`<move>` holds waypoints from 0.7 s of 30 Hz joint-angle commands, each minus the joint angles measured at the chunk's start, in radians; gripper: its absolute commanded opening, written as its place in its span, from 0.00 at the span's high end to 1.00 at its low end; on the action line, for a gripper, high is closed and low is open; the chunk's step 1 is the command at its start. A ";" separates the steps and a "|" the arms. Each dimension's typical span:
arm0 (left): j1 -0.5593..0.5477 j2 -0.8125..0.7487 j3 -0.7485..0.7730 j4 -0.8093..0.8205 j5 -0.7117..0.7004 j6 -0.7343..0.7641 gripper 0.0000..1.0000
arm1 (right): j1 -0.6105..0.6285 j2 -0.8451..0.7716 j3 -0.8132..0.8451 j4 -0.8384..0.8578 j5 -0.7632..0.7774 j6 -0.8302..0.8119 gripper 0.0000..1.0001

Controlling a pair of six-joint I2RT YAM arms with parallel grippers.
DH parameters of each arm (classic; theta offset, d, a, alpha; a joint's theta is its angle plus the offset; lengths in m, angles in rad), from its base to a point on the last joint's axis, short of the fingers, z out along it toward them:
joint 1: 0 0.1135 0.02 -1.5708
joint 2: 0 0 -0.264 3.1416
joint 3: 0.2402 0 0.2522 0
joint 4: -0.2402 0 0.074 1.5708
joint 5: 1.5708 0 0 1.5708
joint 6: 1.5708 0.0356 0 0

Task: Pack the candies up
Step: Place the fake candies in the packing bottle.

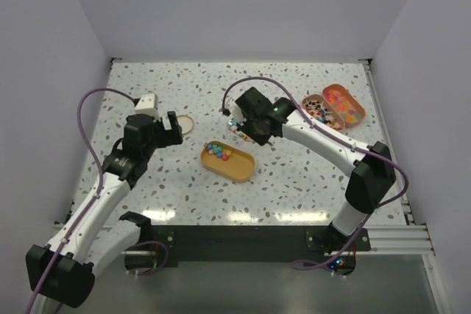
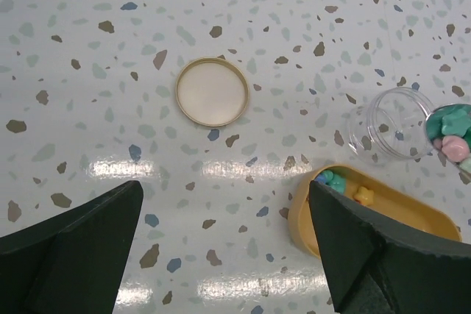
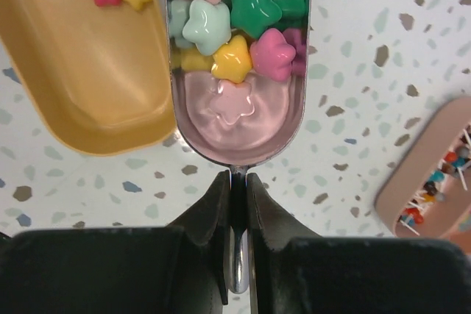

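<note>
The candies [image 3: 234, 26] are small star-shaped sweets in pink, green, yellow and mint, heaped in a metal scoop [image 3: 235, 119]. My right gripper [image 3: 237, 190] is shut on the scoop's thin handle and holds it just right of a yellow oval tray [image 3: 70, 79] with a few more candies [image 1: 218, 152] in it. A clear open jar [image 2: 392, 123] stands by the scoop's tip [image 2: 450, 136]. My left gripper [image 2: 224, 244] hangs open over bare table, with nothing between its fingers. It is near a round cream lid [image 2: 212, 92] lying flat.
A pink oval tray [image 1: 322, 111] and an orange one [image 1: 346, 104], both with mixed small sweets, sit at the back right. White walls close in the speckled table [image 1: 294, 189] on three sides.
</note>
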 commanded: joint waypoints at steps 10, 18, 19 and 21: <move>0.008 -0.019 -0.018 0.014 -0.117 0.022 0.00 | -0.017 0.131 0.197 -0.200 0.230 -0.108 1.00; 0.008 -0.028 -0.022 0.017 -0.111 0.022 0.00 | -0.016 0.212 0.294 -0.280 0.310 -0.105 1.00; 0.008 -0.028 -0.022 0.016 -0.110 0.021 0.00 | -0.011 0.218 0.300 -0.286 0.316 -0.104 1.00; 0.007 -0.028 -0.022 0.017 -0.110 0.021 0.00 | -0.004 0.221 0.300 -0.291 0.324 -0.107 1.00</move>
